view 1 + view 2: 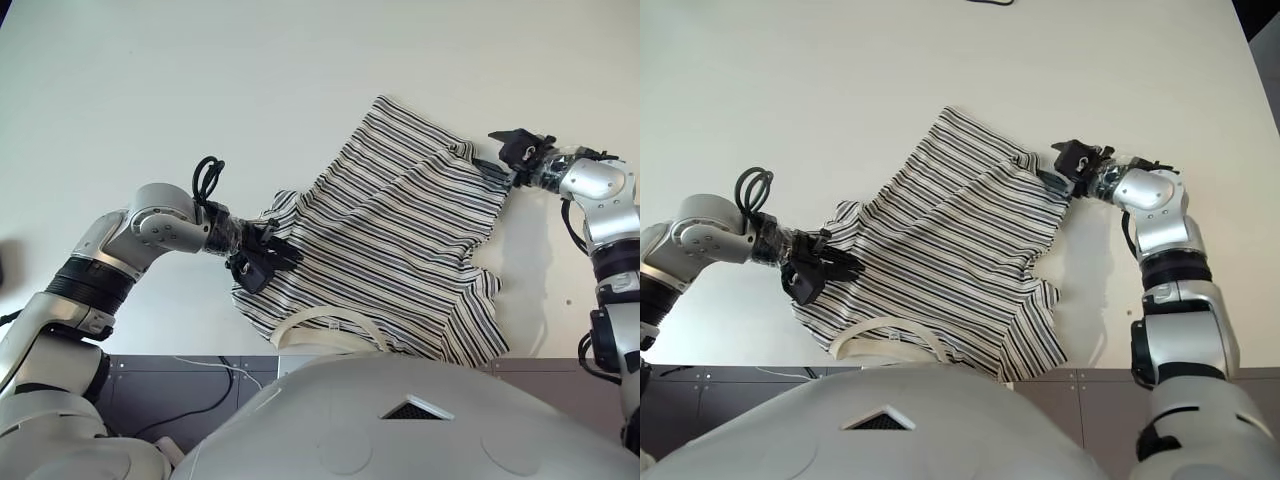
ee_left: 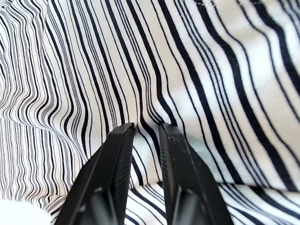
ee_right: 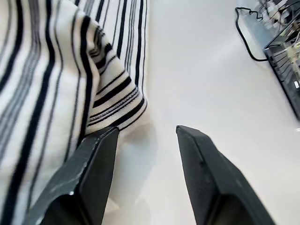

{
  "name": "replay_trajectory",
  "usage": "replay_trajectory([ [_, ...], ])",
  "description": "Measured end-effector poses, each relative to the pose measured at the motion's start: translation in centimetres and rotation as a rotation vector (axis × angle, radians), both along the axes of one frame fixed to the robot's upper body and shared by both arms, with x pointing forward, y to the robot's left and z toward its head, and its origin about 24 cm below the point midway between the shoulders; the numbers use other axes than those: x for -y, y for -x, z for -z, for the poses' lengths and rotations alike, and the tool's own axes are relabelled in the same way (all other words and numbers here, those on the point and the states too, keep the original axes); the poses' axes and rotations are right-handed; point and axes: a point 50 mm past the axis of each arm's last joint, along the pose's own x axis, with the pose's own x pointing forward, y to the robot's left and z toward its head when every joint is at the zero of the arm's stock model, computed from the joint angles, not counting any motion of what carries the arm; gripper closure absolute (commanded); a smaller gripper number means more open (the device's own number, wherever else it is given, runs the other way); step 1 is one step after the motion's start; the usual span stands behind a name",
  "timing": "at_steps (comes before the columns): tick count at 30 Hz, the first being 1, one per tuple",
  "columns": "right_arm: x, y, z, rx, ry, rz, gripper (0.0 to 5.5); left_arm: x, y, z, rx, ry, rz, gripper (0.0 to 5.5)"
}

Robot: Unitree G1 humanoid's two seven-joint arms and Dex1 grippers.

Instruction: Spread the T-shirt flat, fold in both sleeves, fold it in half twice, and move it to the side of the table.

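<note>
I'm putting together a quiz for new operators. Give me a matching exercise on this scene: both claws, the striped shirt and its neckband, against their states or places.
Things:
1. left claw
2. right claw
3. black-and-white striped fabric T-shirt
4. cream ribbed neckband

States or places:
A. open, beside the shirt's edge
B. rumpled, not yet flat
C. at the near edge of the white table
D. closed on striped cloth

Pairs: 1-D, 2-A, 3-B, 4-C

T-shirt (image 1: 390, 240) on table (image 1: 150, 90), left fingers (image 2: 117, 173) on it, right fingers (image 3: 93, 173) beside.
</note>
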Motion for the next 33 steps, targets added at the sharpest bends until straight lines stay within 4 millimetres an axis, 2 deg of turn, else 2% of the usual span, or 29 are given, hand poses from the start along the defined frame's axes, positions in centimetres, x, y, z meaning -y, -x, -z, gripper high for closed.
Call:
replay_trajectory([
  [3, 1.2, -1.0, -0.3, 0.109, 0.180, 0.029, 3.24, 0.0, 0.1, 0.0, 0.001, -0.001, 0.005, 4.52],
  [6, 1.7, -1.5, -0.4, 0.217, 0.254, 0.065, 3.24, 0.0, 0.0, -0.1, 0.005, -0.001, 0.019, 4.52],
  [10, 0.6, -3.0, -3.0, 0.395, 0.191, 0.030, 3.24, 0.1, 0.1, -0.1, 0.006, -0.001, 0.025, 4.52],
  [12, 0.2, -3.1, -3.9, 0.406, 0.135, 0.015, 3.24, 0.0, 0.3, -0.1, 0.003, 0.002, 0.012, 4.52],
  [14, -0.1, -3.0, -5.6, 0.418, -0.018, 0.030, 3.24, 0.0, 0.6, 0.0, -0.002, 0.017, -0.016, 4.52],
  [16, -0.4, -1.8, -6.8, 0.367, -0.177, 0.031, 3.24, -0.1, 0.8, 0.1, -0.003, 0.031, -0.040, 4.52],
  [19, -0.8, 1.4, -6.5, 0.243, -0.301, 0.002, 3.24, -0.1, 0.8, -0.1, 0.007, 0.049, -0.048, 4.52],
  [22, -0.3, 6.8, -5.4, 0.044, -0.363, -0.027, 3.24, -0.3, 0.9, 0.0, 0.005, 0.052, -0.059, 4.52],
  [24, 2.2, 10.7, -4.9, -0.101, -0.294, 0.015, 3.24, -0.6, 1.2, 0.4, -0.010, 0.043, -0.092, 4.52],
  [26, 3.6, 11.6, -5.1, -0.124, -0.244, 0.055, 3.24, -0.8, 1.3, 0.5, -0.008, 0.033, -0.101, 4.52],
  [28, 4.6, 11.4, -4.7, -0.106, -0.167, 0.079, 3.24, -0.8, 1.3, 0.5, -0.007, 0.037, -0.104, 4.52],
  [30, 6.1, 10.6, -4.5, -0.079, -0.107, 0.133, 3.24, -0.8, 1.2, 0.5, -0.002, 0.033, -0.102, 4.52],
  [33, 6.3, 9.2, -3.8, -0.053, -0.098, 0.153, 3.24, -0.8, 1.2, 0.4, 0.003, 0.028, -0.098, 4.52],
])
